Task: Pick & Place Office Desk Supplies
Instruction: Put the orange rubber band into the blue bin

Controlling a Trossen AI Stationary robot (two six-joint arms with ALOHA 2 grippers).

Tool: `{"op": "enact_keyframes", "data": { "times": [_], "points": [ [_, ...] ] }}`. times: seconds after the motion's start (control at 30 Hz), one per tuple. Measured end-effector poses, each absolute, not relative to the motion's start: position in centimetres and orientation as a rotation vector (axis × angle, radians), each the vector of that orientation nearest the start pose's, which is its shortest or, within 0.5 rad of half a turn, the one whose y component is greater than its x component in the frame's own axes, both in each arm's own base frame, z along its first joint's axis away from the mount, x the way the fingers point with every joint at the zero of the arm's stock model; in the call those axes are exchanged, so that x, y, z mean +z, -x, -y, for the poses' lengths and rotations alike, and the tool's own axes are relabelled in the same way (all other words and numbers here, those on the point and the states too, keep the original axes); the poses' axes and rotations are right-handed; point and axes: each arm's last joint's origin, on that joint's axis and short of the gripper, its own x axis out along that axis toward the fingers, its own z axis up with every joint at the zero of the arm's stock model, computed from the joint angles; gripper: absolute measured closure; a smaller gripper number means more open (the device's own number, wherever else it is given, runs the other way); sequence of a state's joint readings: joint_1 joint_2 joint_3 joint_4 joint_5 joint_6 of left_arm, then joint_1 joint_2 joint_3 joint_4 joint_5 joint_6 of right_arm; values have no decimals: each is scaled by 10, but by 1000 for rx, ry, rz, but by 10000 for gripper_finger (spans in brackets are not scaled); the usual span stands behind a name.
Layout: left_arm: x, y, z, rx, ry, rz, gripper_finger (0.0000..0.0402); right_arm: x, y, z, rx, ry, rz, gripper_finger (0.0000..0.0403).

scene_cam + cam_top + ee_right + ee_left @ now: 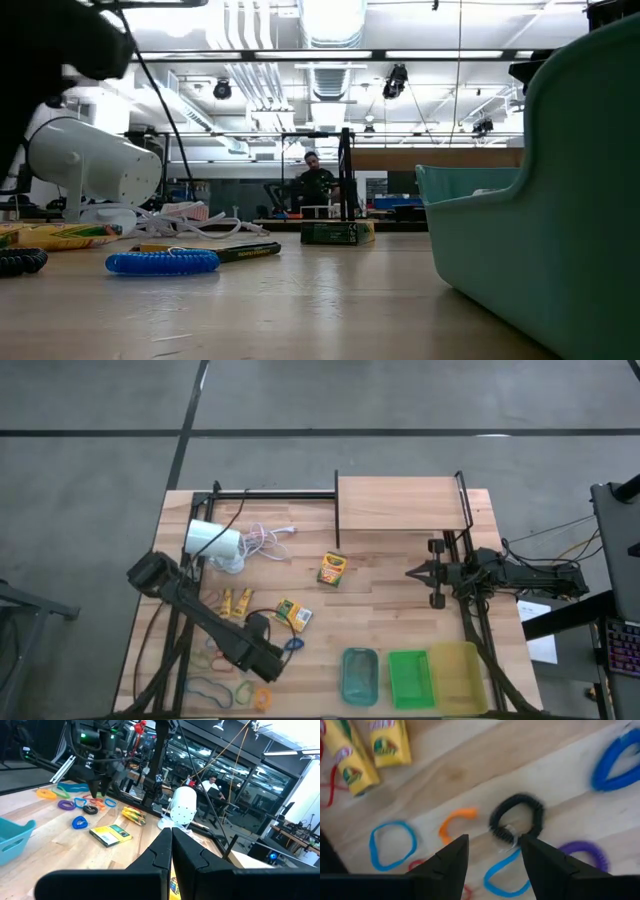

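Lying flat beneath the left gripper point(490, 860), a fuzzy black loop point(516, 819).

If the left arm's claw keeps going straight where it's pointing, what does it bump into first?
Most likely the black loop. The left end effector is open, and the loop lies just ahead of the gap between its fingers, on the table. Depth is hard to judge.

No word, brand or number can be read from here. The 2 yellow crayon boxes point(372, 751) beyond the left end effector point(492, 856) carry green oval logos, but their lettering is too blurred to make out. The print on the flat crayon box point(110, 834) ahead of the right end effector point(171, 842) is too small to read.
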State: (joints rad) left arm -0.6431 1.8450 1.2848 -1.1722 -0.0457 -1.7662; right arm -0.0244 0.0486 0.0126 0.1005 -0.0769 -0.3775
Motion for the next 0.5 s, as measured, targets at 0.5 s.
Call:
{"op": "enact_keyframes", "data": {
  "times": [0.5],
  "points": [
    [143, -224, 187, 1053, 711, -1490, 247, 174, -100, 0, 39, 380, 74, 394]
  ]
}}
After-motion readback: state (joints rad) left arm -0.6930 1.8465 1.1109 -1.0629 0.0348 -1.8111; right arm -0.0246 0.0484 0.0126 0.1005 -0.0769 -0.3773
